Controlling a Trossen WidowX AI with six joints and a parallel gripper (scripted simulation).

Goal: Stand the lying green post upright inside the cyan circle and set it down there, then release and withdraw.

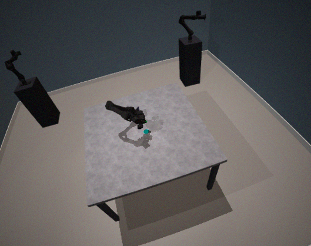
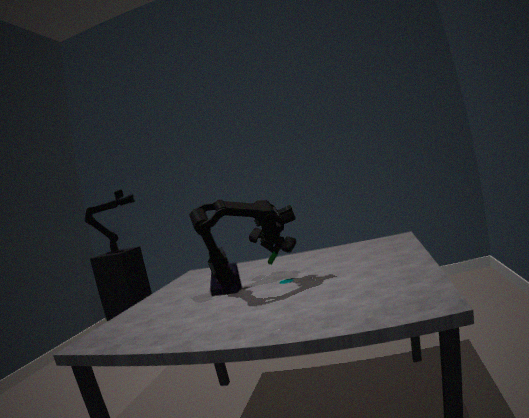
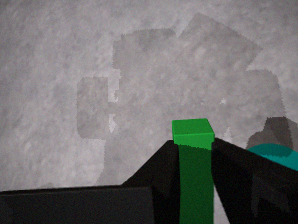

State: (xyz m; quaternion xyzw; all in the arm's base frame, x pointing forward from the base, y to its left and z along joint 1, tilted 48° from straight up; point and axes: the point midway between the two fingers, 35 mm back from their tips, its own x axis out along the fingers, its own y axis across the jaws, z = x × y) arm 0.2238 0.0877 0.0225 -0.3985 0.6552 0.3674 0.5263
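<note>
My gripper (image 3: 192,148) (image 2: 274,250) (image 1: 142,121) is shut on the green post (image 3: 194,165) (image 2: 271,259) (image 1: 146,121) and holds it in the air above the grey table (image 1: 174,141) (image 2: 376,295). In the exterior view the post hangs down from the fingers, tilted a little, clear of the table top. The cyan circle (image 1: 146,132) (image 2: 286,281) (image 3: 277,154) lies flat on the table a short way off from the post's lower end. In the wrist view only its edge shows at the right, partly behind a finger.
The arm's base (image 2: 225,282) stands on the table behind the circle. Two dark pedestals (image 1: 190,60) (image 1: 37,101) with camera arms stand on the floor beyond the table. The arm's shadows fall on the table around the circle.
</note>
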